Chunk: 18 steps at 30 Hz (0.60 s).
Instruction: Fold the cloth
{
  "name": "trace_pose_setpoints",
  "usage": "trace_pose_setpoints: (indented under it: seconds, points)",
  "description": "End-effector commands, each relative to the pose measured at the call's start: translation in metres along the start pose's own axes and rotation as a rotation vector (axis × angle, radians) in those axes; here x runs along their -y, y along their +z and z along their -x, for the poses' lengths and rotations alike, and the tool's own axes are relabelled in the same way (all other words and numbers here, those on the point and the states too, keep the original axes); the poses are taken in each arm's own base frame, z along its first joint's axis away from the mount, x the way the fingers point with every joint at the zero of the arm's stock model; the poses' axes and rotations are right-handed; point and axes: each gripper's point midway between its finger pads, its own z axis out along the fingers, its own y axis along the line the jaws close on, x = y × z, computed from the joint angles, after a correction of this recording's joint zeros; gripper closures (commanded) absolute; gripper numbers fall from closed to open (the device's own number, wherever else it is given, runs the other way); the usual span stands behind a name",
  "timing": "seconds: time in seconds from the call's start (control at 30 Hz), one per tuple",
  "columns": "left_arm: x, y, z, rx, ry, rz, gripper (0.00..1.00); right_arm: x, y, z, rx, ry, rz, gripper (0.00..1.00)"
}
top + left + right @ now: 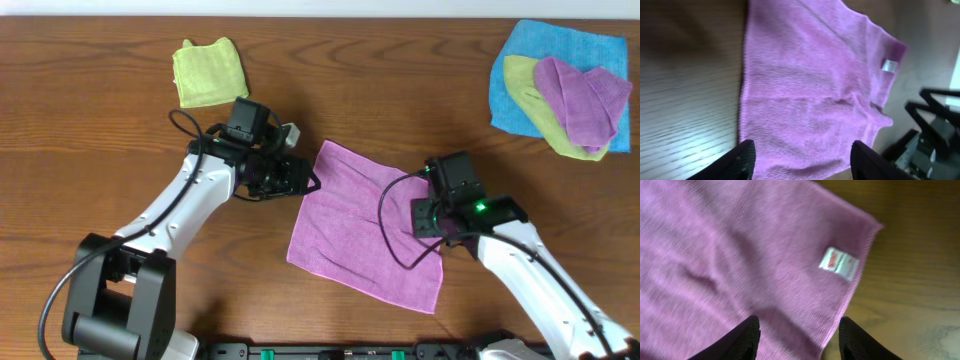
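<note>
The lilac-purple cloth point(355, 220) lies spread flat on the wooden table, tilted like a diamond. My left gripper point(305, 180) is open over the cloth's left edge; in the left wrist view the cloth point(810, 90) fills the space between the open fingers point(802, 160). My right gripper point(432, 222) is open over the cloth's right edge. In the right wrist view the cloth point(740, 260) with its white label point(839, 263) lies under the open fingers point(797, 340). Neither gripper holds anything.
A folded lime-green cloth point(210, 70) lies at the back left. At the back right a blue cloth point(520, 70) carries a lime-green cloth point(535, 100) and another purple cloth point(580, 95).
</note>
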Motion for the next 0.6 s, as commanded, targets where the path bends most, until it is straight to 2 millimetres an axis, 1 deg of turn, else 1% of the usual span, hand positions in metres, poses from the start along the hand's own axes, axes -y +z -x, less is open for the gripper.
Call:
trace_pose_setpoints:
  seconds: [0.0,0.07,0.13,0.23,0.33,0.37,0.47,0.57]
  points:
    - [0.019,0.006,-0.011,-0.045,0.06,-0.059,0.36,0.015,0.022,-0.009,-0.035,0.009,-0.043,0.5]
    - [0.027,0.01,-0.019,-0.075,0.07,-0.08,0.35,0.026,0.036,-0.008,-0.048,0.044,-0.067,0.53]
    - [0.032,0.013,-0.024,-0.091,0.077,-0.083,0.35,0.035,0.042,-0.005,-0.048,0.076,-0.076,0.53]
    - [0.035,0.015,-0.027,-0.099,0.089,-0.083,0.34,0.05,0.043,-0.001,-0.037,0.108,-0.091,0.53]
    - [0.035,0.016,-0.027,-0.099,0.09,-0.081,0.34,0.06,0.043,0.0,-0.034,0.147,-0.099,0.53]
    - [0.036,0.016,-0.027,-0.098,0.091,-0.081,0.34,0.061,0.043,0.002,-0.028,0.155,-0.093,0.55]
    - [0.035,0.016,-0.027,-0.096,0.092,-0.078,0.33,0.053,0.046,0.013,0.009,0.151,-0.028,0.61]
    - [0.035,0.016,-0.027,-0.096,0.092,-0.079,0.33,0.05,0.051,0.021,0.035,0.15,-0.01,0.61]
